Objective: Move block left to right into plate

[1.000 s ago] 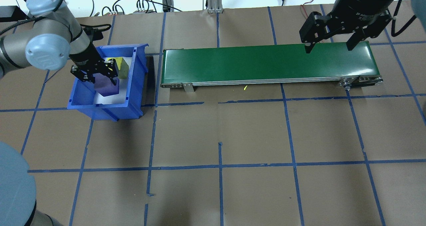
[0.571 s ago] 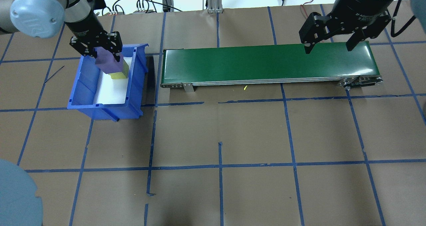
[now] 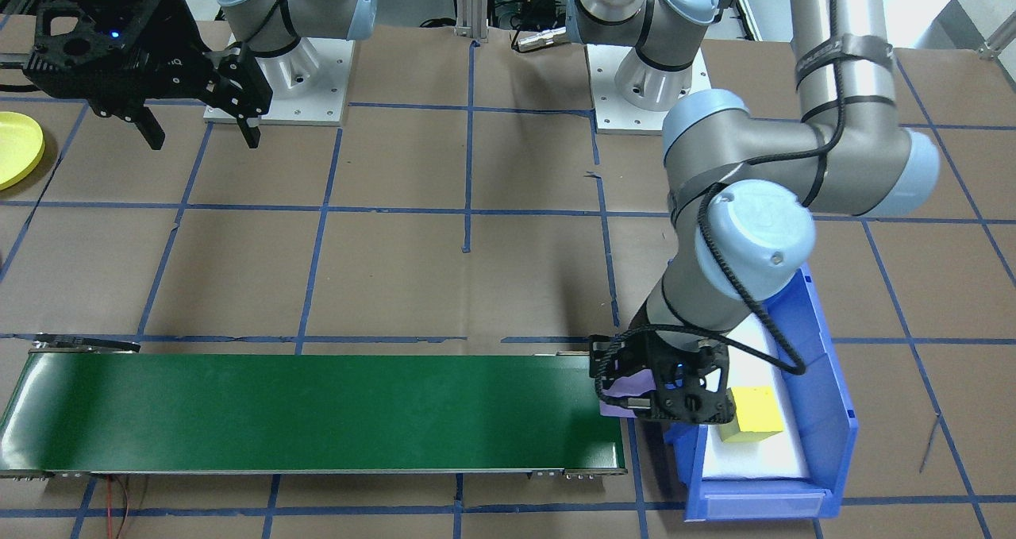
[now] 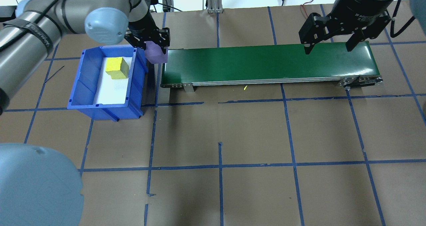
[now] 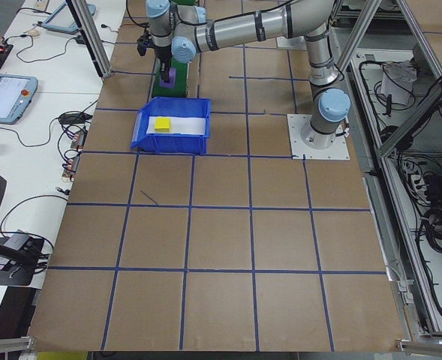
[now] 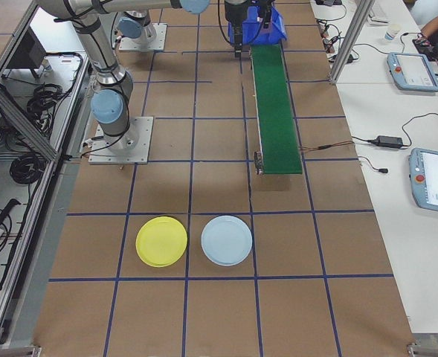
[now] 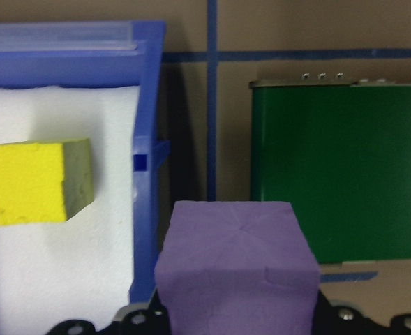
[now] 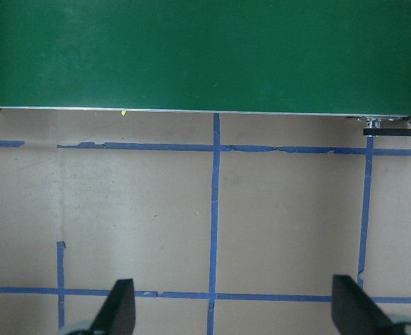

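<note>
One purple block (image 4: 155, 54) is gripped by the left gripper (image 4: 150, 45) and held over the gap between the blue bin (image 4: 86, 86) and the near end of the green conveyor belt (image 4: 266, 61). A yellow block (image 4: 116, 68) is left inside the bin. At the belt's far end the right gripper (image 4: 329, 48) is held spread wide with nothing between its fingers. The yellow plate (image 6: 161, 241) is seen well beyond that end, apparently beside a pale blue plate (image 6: 227, 240).

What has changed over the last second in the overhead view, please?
The left tool lifted the purple block out of the blue bin and carried it to the green belt's near end. The yellow block and open right tool stayed put.
</note>
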You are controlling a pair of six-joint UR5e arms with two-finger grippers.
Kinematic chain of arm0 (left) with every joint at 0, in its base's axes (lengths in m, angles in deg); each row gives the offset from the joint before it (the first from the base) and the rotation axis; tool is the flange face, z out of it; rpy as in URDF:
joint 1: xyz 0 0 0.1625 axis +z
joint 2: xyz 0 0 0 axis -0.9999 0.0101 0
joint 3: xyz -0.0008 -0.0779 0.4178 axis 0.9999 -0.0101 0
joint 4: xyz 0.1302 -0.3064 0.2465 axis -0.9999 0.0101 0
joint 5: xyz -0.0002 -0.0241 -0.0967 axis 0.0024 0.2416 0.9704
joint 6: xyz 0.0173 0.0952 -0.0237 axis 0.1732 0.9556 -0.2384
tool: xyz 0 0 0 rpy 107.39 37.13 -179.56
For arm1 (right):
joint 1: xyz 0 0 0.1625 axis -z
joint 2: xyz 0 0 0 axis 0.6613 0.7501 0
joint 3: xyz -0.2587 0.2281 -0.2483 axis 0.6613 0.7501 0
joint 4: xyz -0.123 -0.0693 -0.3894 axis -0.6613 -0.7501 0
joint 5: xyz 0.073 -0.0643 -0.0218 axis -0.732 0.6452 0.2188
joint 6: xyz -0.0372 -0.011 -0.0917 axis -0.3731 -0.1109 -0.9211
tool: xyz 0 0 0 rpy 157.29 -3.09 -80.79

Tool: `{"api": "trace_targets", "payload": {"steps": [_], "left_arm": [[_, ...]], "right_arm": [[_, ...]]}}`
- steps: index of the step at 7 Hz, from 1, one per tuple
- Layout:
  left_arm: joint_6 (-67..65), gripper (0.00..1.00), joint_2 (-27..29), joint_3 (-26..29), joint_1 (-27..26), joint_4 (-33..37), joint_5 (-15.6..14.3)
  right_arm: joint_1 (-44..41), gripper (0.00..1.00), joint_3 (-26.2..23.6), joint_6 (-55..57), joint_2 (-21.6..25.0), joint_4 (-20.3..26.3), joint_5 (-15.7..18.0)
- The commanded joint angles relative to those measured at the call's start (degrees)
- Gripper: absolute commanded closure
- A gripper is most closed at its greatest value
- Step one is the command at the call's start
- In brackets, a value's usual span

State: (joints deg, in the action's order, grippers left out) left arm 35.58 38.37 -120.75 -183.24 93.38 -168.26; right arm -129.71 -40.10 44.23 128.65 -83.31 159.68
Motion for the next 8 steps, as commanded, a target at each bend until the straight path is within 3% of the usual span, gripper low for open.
{"api": "trace_targets", "payload": {"steps": [1,3,5,6,8], "left_arm": [[-0.4,0.77,2.1,-0.9,-1.7,-4.2,0.4],[0.2,0.47,2.2,-5.3,-2.4,-8.9,0.6],[0.3,0.0,2.0,-6.8,-3.1,-12.3,0.7],[0.4,0.0,-0.4,-6.6,-3.4,-11.8,0.7],[1.0,0.0,-8.7,-6.0,-1.3,-1.2,-0.6]], "right_arm": [[0.1,0.0,0.0,0.0,0.0,0.0,0.0],[0.1,0.0,-0.1,0.0,-0.1,0.0,0.0],[0.2,0.0,-0.1,-0.3,-0.1,0.0,0.0],[0.2,0.0,-0.1,-0.3,-0.1,0.0,0.0],[0.2,0.0,-0.1,-0.4,-0.1,0.0,0.0]]}}
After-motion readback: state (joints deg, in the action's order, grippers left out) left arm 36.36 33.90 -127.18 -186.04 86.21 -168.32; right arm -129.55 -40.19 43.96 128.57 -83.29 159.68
